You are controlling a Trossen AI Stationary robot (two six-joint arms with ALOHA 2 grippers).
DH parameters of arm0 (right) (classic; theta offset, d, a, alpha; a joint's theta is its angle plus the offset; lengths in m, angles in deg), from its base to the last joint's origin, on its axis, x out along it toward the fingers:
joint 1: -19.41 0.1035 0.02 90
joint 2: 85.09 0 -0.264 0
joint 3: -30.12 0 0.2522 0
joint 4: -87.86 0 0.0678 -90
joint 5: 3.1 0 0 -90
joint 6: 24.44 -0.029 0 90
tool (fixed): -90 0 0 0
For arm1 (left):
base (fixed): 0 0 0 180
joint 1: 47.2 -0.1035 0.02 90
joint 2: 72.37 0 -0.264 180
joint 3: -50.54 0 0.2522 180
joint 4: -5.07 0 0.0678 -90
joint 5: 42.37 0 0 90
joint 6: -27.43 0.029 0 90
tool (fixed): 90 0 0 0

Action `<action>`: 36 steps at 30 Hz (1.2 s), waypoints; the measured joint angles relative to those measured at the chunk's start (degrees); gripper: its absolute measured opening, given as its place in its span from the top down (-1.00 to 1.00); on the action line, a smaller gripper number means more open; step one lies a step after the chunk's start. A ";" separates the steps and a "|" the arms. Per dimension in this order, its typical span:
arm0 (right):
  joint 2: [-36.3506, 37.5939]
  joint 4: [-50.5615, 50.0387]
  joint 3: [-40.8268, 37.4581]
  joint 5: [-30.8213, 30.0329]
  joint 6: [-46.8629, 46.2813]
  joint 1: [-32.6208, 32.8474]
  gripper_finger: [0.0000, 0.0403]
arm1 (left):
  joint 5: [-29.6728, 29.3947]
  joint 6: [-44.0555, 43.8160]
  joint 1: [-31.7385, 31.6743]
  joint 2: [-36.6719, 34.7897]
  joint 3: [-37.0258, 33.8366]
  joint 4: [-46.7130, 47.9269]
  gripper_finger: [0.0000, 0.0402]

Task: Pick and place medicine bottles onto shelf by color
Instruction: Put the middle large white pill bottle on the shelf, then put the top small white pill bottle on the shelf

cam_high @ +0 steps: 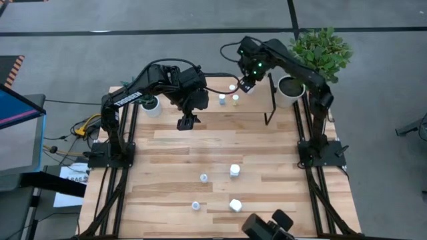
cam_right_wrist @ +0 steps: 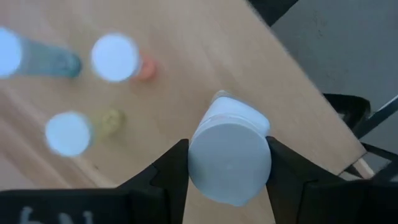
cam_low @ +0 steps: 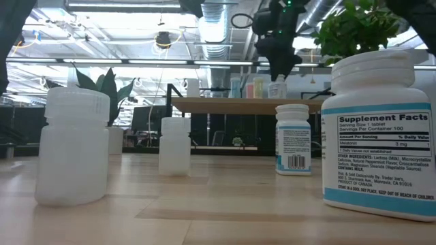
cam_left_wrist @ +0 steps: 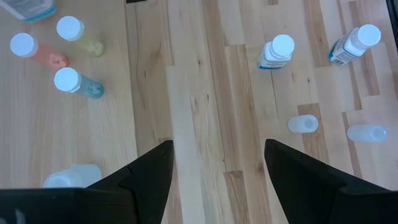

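Between the right pincer fingers, a white-capped medicine bottle gripped above the shelf, three tinted bottles standing beyond, left pincer open over the tabletop.

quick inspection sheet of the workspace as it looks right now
surface: wooden table, bare planks mid-table
job's things: four bottles on the shelf; four bottles on the table's near part
clutter: two potted plants at the table's far end
grippers: right end effector over the shelf, fingers around a white-capped bottle; left end effector open above the table, empty
cables: bundle off the table's left edge
surroundings: grey floor, ceiling lights
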 joint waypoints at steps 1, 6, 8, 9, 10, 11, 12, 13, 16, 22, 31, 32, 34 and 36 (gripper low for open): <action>0.02 0.05 0.00 -0.04 -0.70 -0.37 0.11 | 0.00 0.00 0.01 0.00 0.00 0.00 -0.18; 0.40 -0.62 0.00 -0.04 -2.47 -2.30 0.04 | 0.02 0.07 -0.01 0.00 0.00 0.00 -0.18; 0.44 -1.13 0.00 -0.03 -2.87 -2.64 -0.02 | 0.00 0.04 0.00 0.00 0.00 0.00 -0.18; 0.42 -1.35 0.00 -0.04 -2.88 -2.65 -0.06 | 0.01 0.04 0.01 0.00 0.00 0.00 -0.18; 0.41 -1.54 0.00 -0.07 -2.92 -2.67 -0.10 | 0.02 0.03 0.00 0.00 0.00 0.00 -0.18; 0.39 -1.59 0.00 -0.07 -2.92 -2.67 -0.14 | 0.02 0.02 0.00 0.00 0.00 0.00 -0.18; 0.39 -1.59 0.00 -0.04 -2.92 -2.63 -0.17 | 0.02 0.02 0.01 0.00 0.00 0.00 -0.18; 0.33 -1.63 0.00 -0.04 -2.94 -2.63 -0.19 | 0.02 0.02 0.00 0.00 0.00 0.00 -0.18; 0.28 -1.59 0.00 -0.04 -2.92 -2.58 -0.23 | 0.02 0.02 0.01 0.00 0.00 0.00 -0.18; 0.31 -1.81 2.41 -0.07 -3.81 -2.63 -0.23 | 0.02 0.02 0.01 0.00 0.00 0.00 -0.18; 2.32 -4.87 13.30 1.33 -6.80 -0.12 -0.23 | 0.03 -0.68 0.01 0.00 0.00 0.00 -0.18; 3.89 -5.38 12.47 4.14 -7.20 0.45 -0.23 | 0.04 -0.70 0.01 0.00 0.00 0.00 -0.18; 6.75 -5.42 12.11 8.59 -7.13 3.17 -0.23 | 0.22 -1.01 0.01 0.00 0.00 0.00 -0.18; 9.78 -5.38 11.46 10.41 -7.24 5.86 -0.23 | 1.13 -1.68 0.07 0.00 0.00 0.00 -0.18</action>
